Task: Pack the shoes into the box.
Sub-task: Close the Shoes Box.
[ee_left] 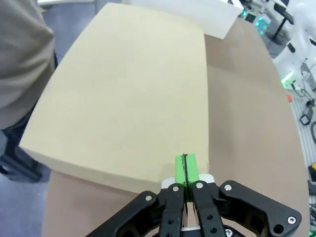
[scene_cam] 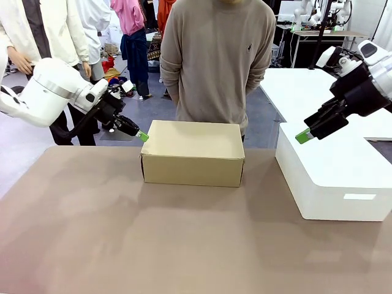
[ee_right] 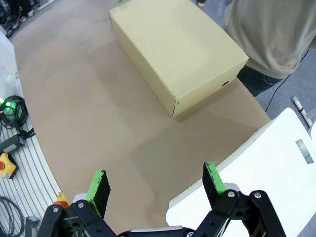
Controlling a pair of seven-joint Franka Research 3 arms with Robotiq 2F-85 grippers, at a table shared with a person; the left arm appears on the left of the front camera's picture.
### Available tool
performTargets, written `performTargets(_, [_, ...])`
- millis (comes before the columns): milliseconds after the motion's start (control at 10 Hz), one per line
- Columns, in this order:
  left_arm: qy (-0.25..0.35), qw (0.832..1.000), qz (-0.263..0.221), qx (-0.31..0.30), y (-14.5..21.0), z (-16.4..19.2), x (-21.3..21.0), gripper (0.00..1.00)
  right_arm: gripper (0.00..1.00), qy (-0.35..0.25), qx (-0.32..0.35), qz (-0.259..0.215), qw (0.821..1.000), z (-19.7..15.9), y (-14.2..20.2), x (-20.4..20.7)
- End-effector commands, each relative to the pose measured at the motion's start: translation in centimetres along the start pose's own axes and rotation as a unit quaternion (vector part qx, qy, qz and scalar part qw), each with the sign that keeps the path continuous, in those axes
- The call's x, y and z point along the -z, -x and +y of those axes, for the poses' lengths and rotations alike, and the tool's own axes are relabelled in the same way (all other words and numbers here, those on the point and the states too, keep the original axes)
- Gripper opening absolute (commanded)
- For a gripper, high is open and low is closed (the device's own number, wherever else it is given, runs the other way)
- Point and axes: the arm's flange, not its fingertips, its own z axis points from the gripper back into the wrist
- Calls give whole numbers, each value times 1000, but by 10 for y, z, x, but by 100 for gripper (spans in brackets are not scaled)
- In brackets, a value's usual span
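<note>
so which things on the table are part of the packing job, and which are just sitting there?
Job:
- closed cardboard box, at the table's far edge in front of the person
- left gripper, shut, at the box's left end
- right gripper, open, raised above the white block

Just there:
- white block, right of the box

Your left gripper (ee_left: 186, 168): green pads pressed together, tips at near edge of closed box (ee_left: 128, 94) lid; person's sleeve (ee_left: 19, 59) at left.
</note>
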Motion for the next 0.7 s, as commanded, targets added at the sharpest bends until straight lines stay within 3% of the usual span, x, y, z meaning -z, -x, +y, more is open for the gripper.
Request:
performTargets(0, [-8,1000,-2,-9,2,-10,-11,0,100,-5,-1,-8,1000,-1,0,1])
performTargets(200, [-46,999,-9,-11,1,-15,-46,0,100,-5,-1,-8,1000,-1,0,1])
performTargets(300, [-22,999,25,-33,1,-11,-63,0,100,-5,-1,-8,1000,-1,0,1])
performTargets(400, [-26,1000,-6,-4,-2,-3,-31,0,100,-5,-1,-8,1000,-1,0,1])
performTargets(600, [-26,1000,-6,-4,-2,-3,-31,0,100,-5,-1,-8,1000,-1,0,1])
